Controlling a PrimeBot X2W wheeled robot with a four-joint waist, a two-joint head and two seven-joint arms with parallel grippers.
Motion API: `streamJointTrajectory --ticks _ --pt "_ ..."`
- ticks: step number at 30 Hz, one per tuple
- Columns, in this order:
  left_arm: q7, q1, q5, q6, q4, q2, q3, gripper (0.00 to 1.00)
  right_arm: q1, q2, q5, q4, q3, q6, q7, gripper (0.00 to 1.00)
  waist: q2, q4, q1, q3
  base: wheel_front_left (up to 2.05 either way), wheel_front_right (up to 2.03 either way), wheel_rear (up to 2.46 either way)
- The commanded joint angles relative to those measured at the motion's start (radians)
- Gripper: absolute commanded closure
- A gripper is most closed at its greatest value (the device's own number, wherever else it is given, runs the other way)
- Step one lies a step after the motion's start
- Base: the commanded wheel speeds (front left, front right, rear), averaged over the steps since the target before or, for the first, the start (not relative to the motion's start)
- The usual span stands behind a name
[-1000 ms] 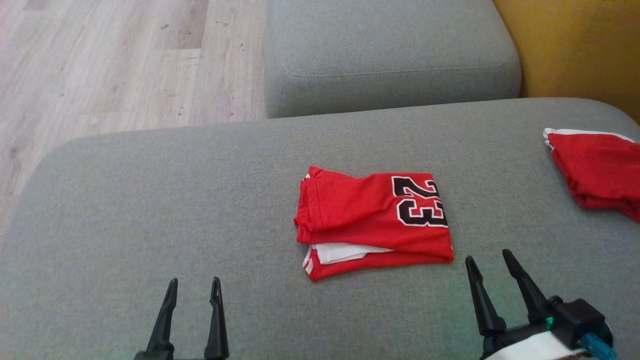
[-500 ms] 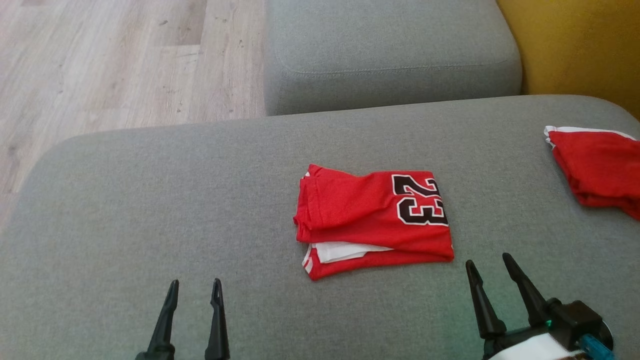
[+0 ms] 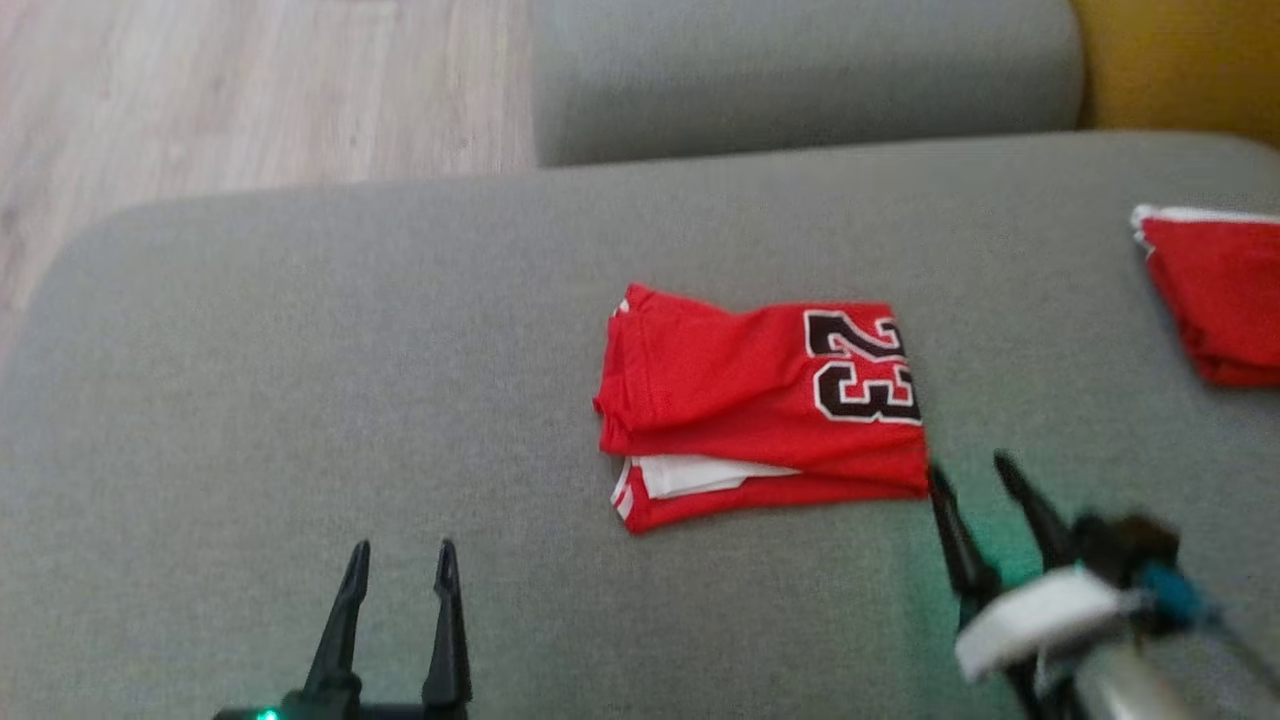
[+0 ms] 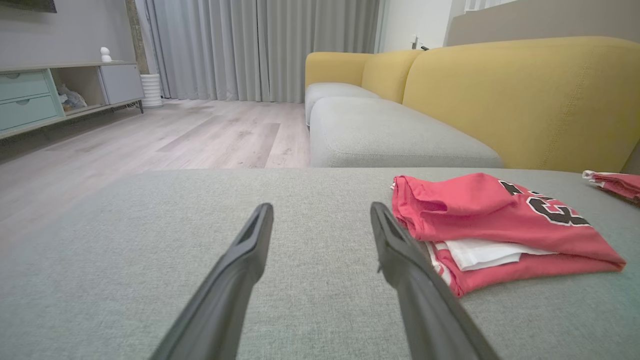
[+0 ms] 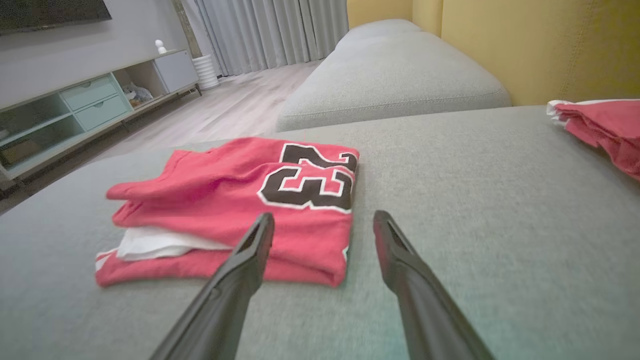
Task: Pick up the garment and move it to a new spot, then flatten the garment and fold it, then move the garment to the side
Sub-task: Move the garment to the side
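Open left tool (image 4: 320, 220), folded red garment (image 4: 495, 225), grey cushion (image 4: 125, 260)

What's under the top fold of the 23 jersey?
A white layer pokes out along the near edge, over a red bottom layer. Everything further in is covered by the top fold.

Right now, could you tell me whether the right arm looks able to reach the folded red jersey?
Probably yes: the open right gripper is right by the folded red jersey, and nothing lies on the grey cushion between them.
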Motion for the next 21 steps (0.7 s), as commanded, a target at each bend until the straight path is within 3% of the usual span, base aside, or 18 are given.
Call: streamJointTrajectory --ticks 1,7,12,13,15,21 --pt "-0.005 -0.063 0.011 0.002 -0.036 -0.005 0.021 0.00 -0.074 -0.023 0.015 -0.020 0.024 0.007 0.000 0.00 0.0000 0.007 0.0000 0.047 0.00 0.00 0.00" --pt "-0.005 -0.115 0.017 -0.003 -0.024 -0.005 -0.004 0.00 -0.301 -0.046 0.105 0.150 0.032 0.007 0.117 0.00 0.0000 0.016 0.0000 0.130 0.00 0.00 0.00" --pt "-0.005 -0.149 0.017 -0.003 -0.014 -0.005 -0.021 0.00 -0.396 -0.020 0.198 0.292 0.082 0.007 0.244 0.00 0.0000 0.030 0.0000 0.159 0.00 0.00 0.00" --pt "-0.005 -0.152 0.017 -0.003 -0.012 -0.005 -0.022 0.00 -0.403 -0.016 0.218 0.305 0.103 0.007 0.268 0.19 0.0000 0.032 0.0000 0.162 0.00 0.00 0.00" --pt "-0.005 -0.159 0.014 0.000 -0.014 -0.005 -0.020 0.00 -0.416 -0.011 0.261 0.309 0.129 0.007 0.280 1.00 0.0000 0.031 0.0000 0.171 0.00 0.00 0.00" --pt "-0.005 -0.172 0.006 0.009 -0.026 -0.005 -0.011 0.00 -0.478 -0.077 0.314 0.271 0.165 0.007 0.217 1.00 0.0000 -0.008 0.0000 0.211 0.00 0.00 0.00"
